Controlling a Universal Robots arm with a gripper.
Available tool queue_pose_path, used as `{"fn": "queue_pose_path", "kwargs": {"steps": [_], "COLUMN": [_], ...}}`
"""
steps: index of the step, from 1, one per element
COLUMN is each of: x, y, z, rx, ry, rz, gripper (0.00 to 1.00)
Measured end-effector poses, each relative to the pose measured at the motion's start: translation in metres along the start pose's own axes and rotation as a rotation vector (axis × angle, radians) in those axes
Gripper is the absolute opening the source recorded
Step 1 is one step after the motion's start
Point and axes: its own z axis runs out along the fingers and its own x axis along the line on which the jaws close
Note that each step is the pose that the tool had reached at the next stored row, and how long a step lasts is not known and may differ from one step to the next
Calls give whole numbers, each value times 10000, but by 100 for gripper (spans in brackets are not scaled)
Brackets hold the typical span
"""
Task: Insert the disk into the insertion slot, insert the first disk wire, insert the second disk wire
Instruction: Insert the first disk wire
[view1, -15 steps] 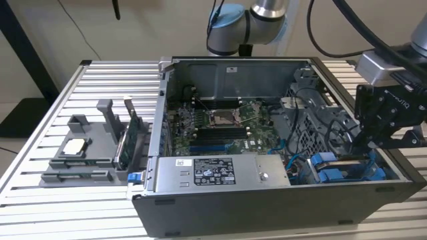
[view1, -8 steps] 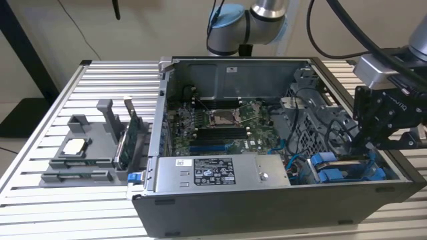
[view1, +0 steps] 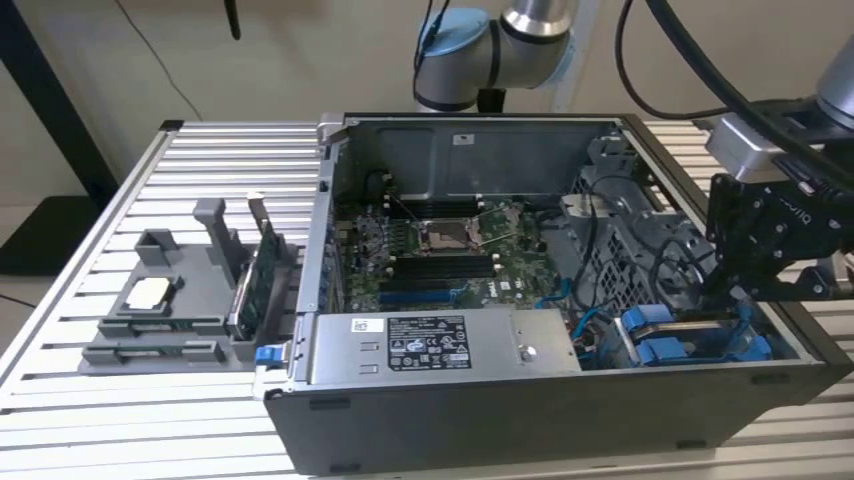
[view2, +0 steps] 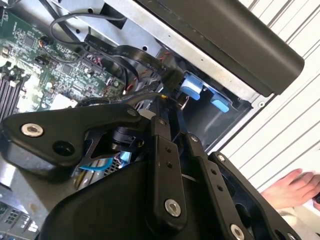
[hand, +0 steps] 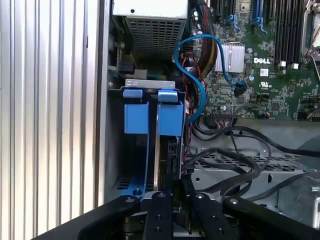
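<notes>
The disk (hand: 170, 112), in its bright blue carrier, sits in the insertion slot of the dark drive cage (hand: 149, 83), beside another blue-fronted carrier (hand: 136, 111). In the first wrist view my gripper (hand: 179, 184) is at the disk's rear end, shut on a black disk wire connector (hand: 173, 152) that touches the drive's edge. Whether the connector is fully seated is hidden. In the exterior view my gripper (view1: 738, 300) reaches down into the case's front corner on that view's right, just behind the blue carriers (view1: 661, 338). The second wrist view has the gripper (view2: 167, 107) near the blue tabs (view2: 192, 85).
Black cables (hand: 240, 160) and a blue data cable (hand: 197, 75) loop beside the cage, next to the motherboard (view1: 447, 245) and power supply (view1: 441, 340). A grey plastic holder tray (view1: 167, 310) stands outside the case. A person's hand (view2: 295, 187) rests on the slatted table.
</notes>
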Motion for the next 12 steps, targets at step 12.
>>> {"fn": "queue_pose_path", "kwargs": {"steps": [12], "x": [2], "y": [-2], "z": [74], "rx": [11], "ry": [-8], "rz": [378], "gripper": [19]}}
